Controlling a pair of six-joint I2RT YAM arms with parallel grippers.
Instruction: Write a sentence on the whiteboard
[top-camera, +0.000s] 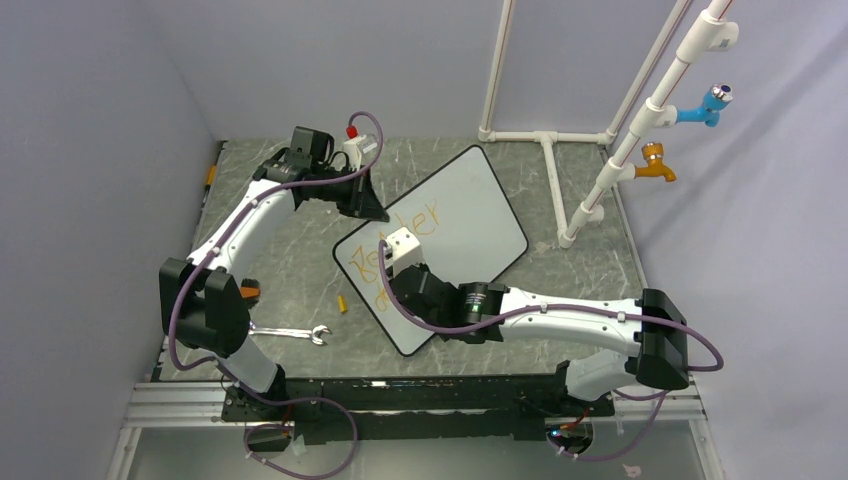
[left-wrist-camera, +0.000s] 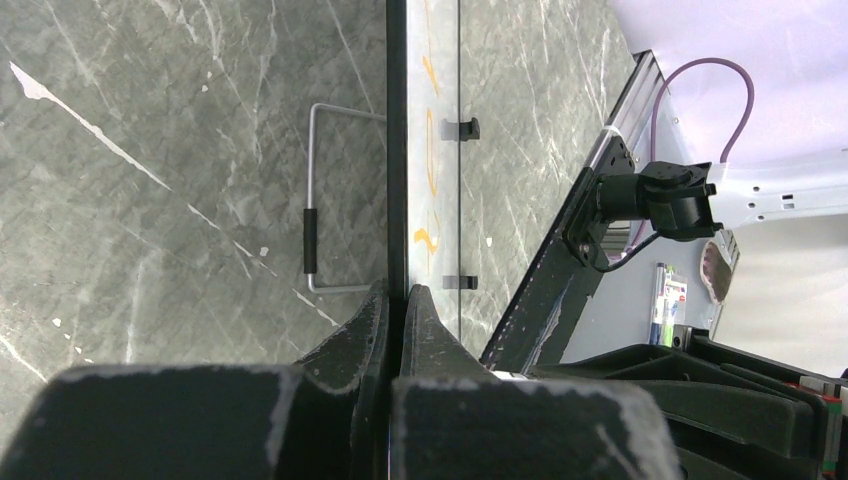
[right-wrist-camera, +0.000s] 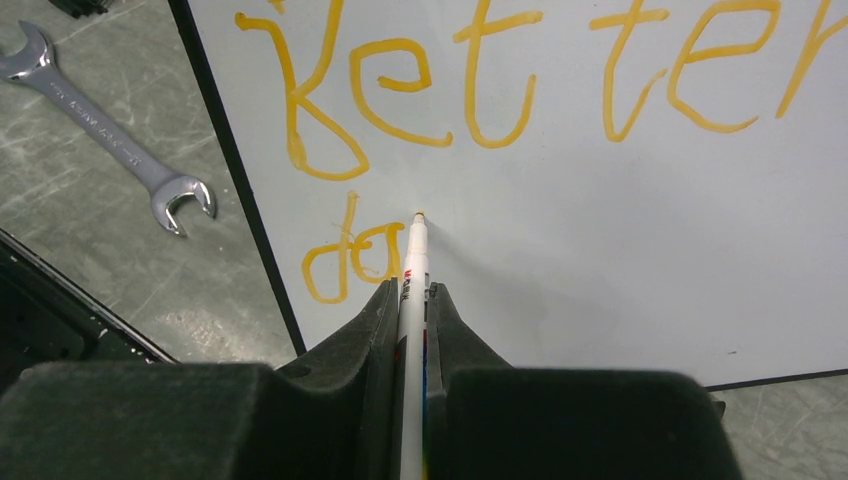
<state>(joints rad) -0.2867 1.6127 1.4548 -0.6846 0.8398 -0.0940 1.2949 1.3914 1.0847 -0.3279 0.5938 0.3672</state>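
The orange handwritten marker lettering (right-wrist-camera: 405, 86) runs in 2 lines: the top one reads "Better", and below it only "da" is written. It sits on the large glossy white rectangular whiteboard with a thin black frame and rounded corners (top-camera: 470, 210), which stands at a slant, askew in the middle of the grey marbled worktop (top-camera: 290, 250).

My right pincer (right-wrist-camera: 412, 292) is pressed together on a white-barrelled marker with an orange tip (right-wrist-camera: 414, 270), pinching it along its length. The tip meets the board just right of the "a" in the lower line.

My left pincer (left-wrist-camera: 397, 300) is pressed together on the board's black frame at its far left edge. From that wrist I see the board edge-on, with 2 small black clips (left-wrist-camera: 462, 128) on its other side and a thin wire loop with a black sleeve (left-wrist-camera: 315, 200) beside it.

Near the board's left edge lie a small yellow-orange cylinder (top-camera: 342, 303) and a silver open-ended wrench (top-camera: 290, 332). At the far right stands a white pipe frame (top-camera: 555, 170) carrying a blue tap (top-camera: 708, 105) and an orange tap (top-camera: 655, 165).
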